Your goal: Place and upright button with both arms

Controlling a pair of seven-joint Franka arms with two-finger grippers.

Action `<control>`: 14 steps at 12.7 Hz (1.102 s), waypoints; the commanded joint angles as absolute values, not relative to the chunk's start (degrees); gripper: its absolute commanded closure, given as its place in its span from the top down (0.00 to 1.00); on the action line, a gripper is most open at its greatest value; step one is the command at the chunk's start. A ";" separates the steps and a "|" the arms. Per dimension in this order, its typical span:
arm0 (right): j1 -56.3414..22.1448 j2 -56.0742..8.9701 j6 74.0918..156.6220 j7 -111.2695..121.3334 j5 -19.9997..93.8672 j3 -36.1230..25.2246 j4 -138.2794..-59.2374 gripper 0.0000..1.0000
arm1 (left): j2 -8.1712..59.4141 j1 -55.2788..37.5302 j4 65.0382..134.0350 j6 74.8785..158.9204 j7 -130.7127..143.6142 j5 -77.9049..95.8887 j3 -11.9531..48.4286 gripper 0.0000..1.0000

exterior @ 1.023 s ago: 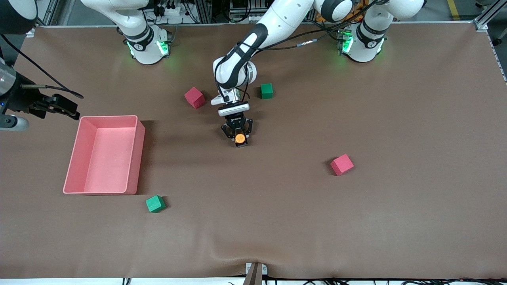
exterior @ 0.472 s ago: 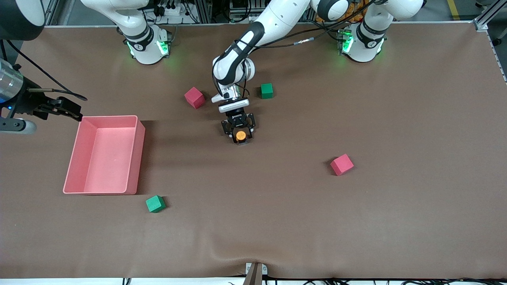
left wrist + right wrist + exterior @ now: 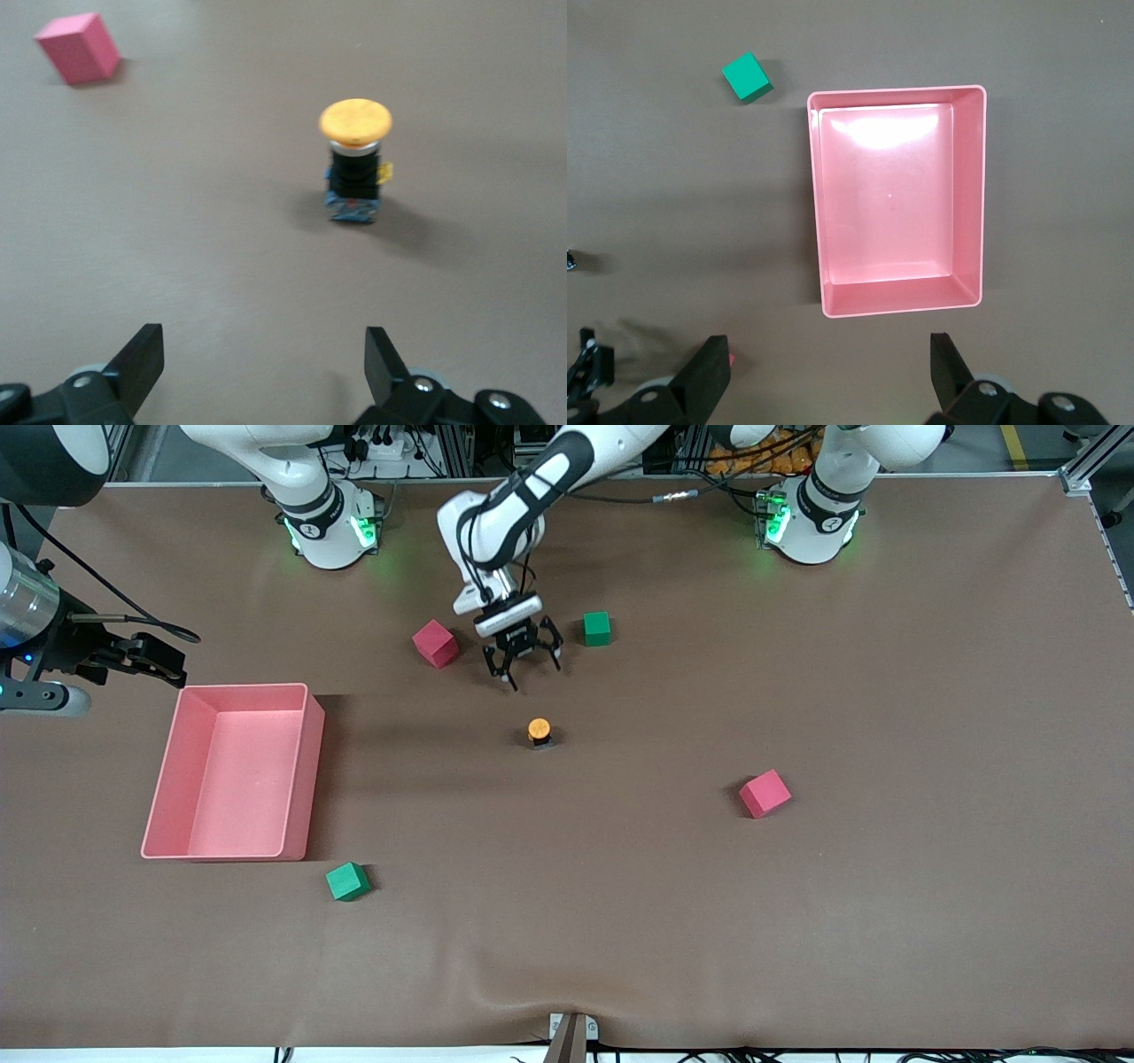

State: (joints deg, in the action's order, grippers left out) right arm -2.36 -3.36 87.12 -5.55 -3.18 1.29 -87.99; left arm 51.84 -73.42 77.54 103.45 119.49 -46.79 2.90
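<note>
The button stands upright on the brown table mat, orange cap on top of its black body, with nothing touching it. In the left wrist view the button stands alone on the mat, well clear of the fingertips. My left gripper hangs open and empty above the mat, between the button and the robots' bases. The left gripper has only bare mat between its fingers. My right gripper waits open in the air by the pink bin's corner, and the right gripper holds nothing.
A pink bin sits toward the right arm's end; the right wrist view looks down on the bin. A red cube and a green cube flank the left gripper. Another red cube and green cube lie nearer the camera.
My left gripper has opened, let go of the button, and lifted away toward the robots' bases. The button stays upright where it was set. The right arm has barely shifted.
</note>
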 commanded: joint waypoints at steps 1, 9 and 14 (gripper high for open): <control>-2.37 -2.46 86.92 -6.33 -3.96 1.32 -88.24 1.00 | 44.41 -72.43 78.31 101.69 114.26 -41.50 3.25 1.00; -2.46 -2.46 86.13 -6.94 -3.96 1.32 -86.93 1.00 | 22.16 -59.62 78.57 93.80 92.50 -19.43 2.55 1.00; -2.37 -2.11 82.45 -6.59 -3.78 1.41 -84.46 1.00 | 14.69 -39.77 78.57 93.08 65.70 -11.97 2.64 1.00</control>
State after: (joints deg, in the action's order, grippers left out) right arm -2.37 -2.70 84.54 -6.12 -3.21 1.14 -85.20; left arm 18.55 -45.92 76.70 93.32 72.86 -14.82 1.77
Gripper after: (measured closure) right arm 0.000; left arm 0.000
